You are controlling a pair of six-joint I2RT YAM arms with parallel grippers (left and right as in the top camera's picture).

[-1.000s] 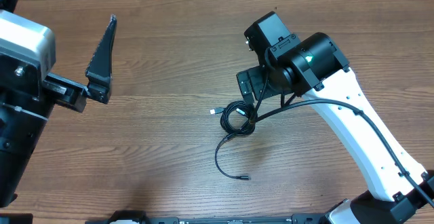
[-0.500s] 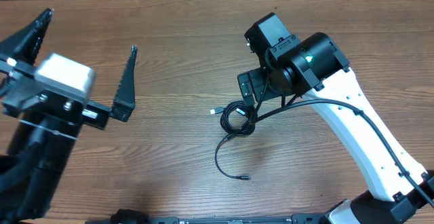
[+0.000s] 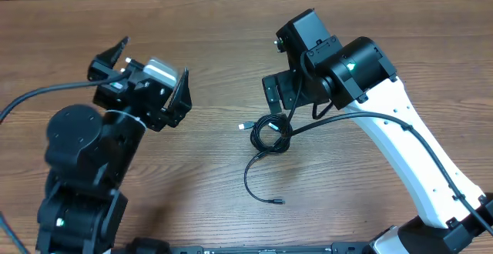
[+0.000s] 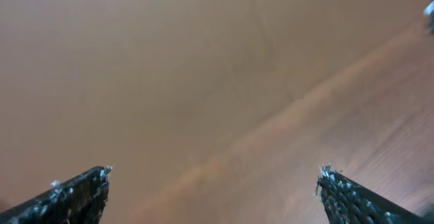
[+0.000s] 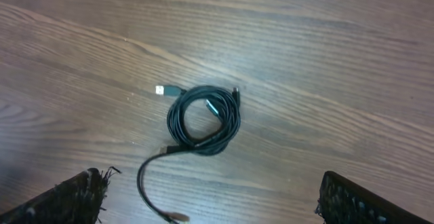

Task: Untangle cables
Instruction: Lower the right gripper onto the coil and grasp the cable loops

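The cables (image 3: 267, 133) lie as a small black coil on the wooden table, with a silvery plug tip (image 3: 243, 126) sticking out left and one loose strand curving down to a plug end (image 3: 276, 201). In the right wrist view the coil (image 5: 203, 119) sits ahead of the fingers. My right gripper (image 5: 211, 193) is open and empty, held above the table just behind the coil, and shows in the overhead view (image 3: 279, 94). My left gripper (image 3: 150, 85) is open and empty, raised well left of the coil; its wrist view (image 4: 213, 187) shows mostly a blurred tan surface beyond the table's edge.
The wooden table (image 3: 192, 177) stretches around the coil. A thick black robot wire (image 3: 339, 119) runs from the right arm past the coil's right side. The left arm's wrist (image 3: 77, 185) fills the lower left.
The left arm has swung in from the far left towards the table's middle, its gripper now pointing away from the camera. The right gripper has shifted slightly up and left. The cables have not moved.
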